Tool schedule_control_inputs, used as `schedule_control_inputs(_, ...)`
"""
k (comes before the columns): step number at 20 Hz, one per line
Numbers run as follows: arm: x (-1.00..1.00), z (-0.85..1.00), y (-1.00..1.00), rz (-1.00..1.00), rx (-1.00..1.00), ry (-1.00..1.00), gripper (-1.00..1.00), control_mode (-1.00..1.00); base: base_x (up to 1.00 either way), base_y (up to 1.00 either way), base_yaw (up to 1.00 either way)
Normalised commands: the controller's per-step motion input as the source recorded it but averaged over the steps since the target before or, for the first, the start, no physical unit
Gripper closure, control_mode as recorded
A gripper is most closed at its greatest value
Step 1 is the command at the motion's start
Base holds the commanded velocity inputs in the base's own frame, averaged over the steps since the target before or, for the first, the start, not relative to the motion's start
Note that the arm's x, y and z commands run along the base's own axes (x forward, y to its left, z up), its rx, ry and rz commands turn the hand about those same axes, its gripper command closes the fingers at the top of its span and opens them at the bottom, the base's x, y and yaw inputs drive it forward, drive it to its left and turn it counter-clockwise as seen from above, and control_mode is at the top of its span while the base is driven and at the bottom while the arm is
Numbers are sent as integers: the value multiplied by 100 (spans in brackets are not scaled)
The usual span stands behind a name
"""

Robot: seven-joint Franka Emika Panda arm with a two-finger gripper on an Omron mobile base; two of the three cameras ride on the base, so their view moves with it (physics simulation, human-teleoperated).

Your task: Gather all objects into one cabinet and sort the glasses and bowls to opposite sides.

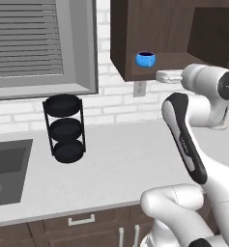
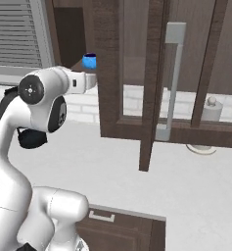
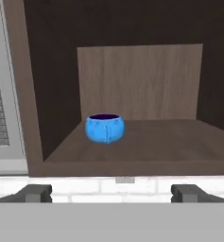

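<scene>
The cabinet (image 1: 123,43) is seen mounted on the brick wall above the counter (image 1: 121,164), its dark wood shelf open toward the robot and its tall door (image 2: 154,88) swung out toward the near right. Below the window, a black three-tier rack (image 1: 64,128) is set on the counter, with the sink (image 1: 7,169) to its left. At the far right of the counter, a pale roll on an upright stand (image 2: 208,117) can be made out behind the door.

On the shelf, the small blue bowl (image 3: 105,128) is placed upright toward the left side, near the cabinet's left wall but apart from it. Nothing else is seen on the part of the shelf that is in view; the mugs and the brown bowl cannot be located here.

The gripper (image 3: 112,193) is held level in front of the shelf edge, just short of it, with its jaws spread fully and nothing between them.

The step in hand is judged to be an approach to the blue bowl. A reach forward and slightly left is called for, with the fingers brought either side of the bowl before closing.
</scene>
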Motion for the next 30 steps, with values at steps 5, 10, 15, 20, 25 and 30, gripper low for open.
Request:
schedule_control_inputs(5, 32, 5, -12, 5, 0, 3, -100, -100, 0, 0, 0)
schedule_control_inputs(10, 35, 0, 0, 2, 0, 9, -100, -100, 0, 0, 0)
schedule_control_inputs(15, 46, 0, 0, 0, 0, 8, -100, -100, 0, 0, 0)
schedule_control_inputs(20, 50, 0, 0, 0, 0, 4, -100, -100, 0, 0, 0)
schedule_control_inputs(25, 45, 0, 0, 0, 0, 4, -100, -100, 0, 0, 0)
schedule_control_inputs(30, 40, 0, 0, 0, 0, 7, -100, -100, 0, 0, 0)
